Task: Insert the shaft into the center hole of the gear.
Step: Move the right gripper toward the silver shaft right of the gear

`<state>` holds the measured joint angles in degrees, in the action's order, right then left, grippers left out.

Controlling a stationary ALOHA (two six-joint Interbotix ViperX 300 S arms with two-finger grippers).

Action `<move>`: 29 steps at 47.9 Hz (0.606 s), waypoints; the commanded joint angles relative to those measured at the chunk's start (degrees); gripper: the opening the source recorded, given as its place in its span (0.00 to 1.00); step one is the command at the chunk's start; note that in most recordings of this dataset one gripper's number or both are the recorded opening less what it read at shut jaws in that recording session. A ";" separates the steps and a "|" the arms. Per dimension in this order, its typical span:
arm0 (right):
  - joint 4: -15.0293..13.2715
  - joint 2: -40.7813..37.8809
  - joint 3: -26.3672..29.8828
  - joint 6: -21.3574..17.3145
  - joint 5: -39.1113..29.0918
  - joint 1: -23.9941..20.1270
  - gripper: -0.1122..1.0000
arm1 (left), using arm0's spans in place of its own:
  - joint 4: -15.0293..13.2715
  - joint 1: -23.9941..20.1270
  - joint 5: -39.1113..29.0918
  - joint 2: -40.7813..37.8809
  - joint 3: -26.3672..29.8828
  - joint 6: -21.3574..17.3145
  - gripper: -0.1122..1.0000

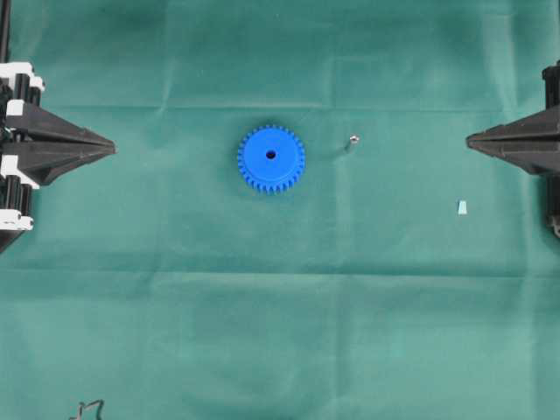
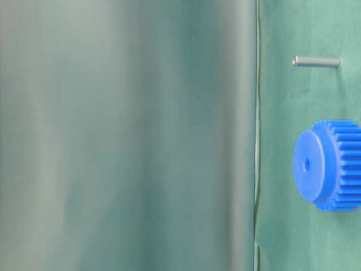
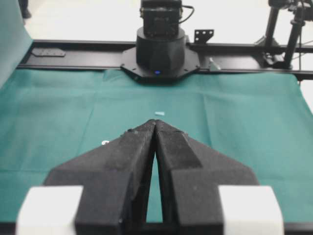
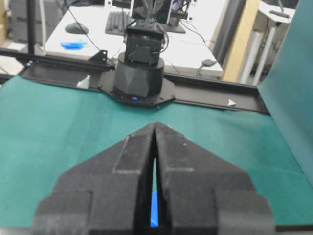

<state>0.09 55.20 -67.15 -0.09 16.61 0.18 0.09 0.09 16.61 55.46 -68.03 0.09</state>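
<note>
On the green cloth (image 1: 280, 332) the gear (image 1: 271, 158) lies flat, the shaft (image 1: 353, 139) near it at two o'clock. Both grippers, left (image 1: 112, 146) and right (image 1: 470, 138), are closed and empty (parked at the edges). We should pinch the pin squarely, then align it over the center hole (image 1: 270, 155).

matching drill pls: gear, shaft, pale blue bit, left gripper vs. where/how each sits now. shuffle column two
Column one:
1. gear
2. shaft
3. pale blue bit
4. left gripper

Column two:
A. standing on end just right of the blue disc in the overhead view
B. fingers together, holding nothing, at the cloth's left edge
C. flat mid-cloth, hole up
D. alone near the right arm

Pairs: 1-C, 2-A, 3-D, 4-B
</note>
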 commanded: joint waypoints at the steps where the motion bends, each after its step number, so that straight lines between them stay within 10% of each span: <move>1: 0.00 -0.26 0.44 0.18 0.09 0.00 0.12 | 0.70 0.35 -0.97 -0.26 2.46 0.70 0.10; 29: 1.58 -2.72 2.29 -0.09 -2.99 2.02 0.12 | 0.70 0.35 -1.67 -0.18 2.90 0.79 0.10</move>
<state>1.14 54.14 -66.80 -0.09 13.71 1.05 0.70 0.35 14.68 55.46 -66.88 0.88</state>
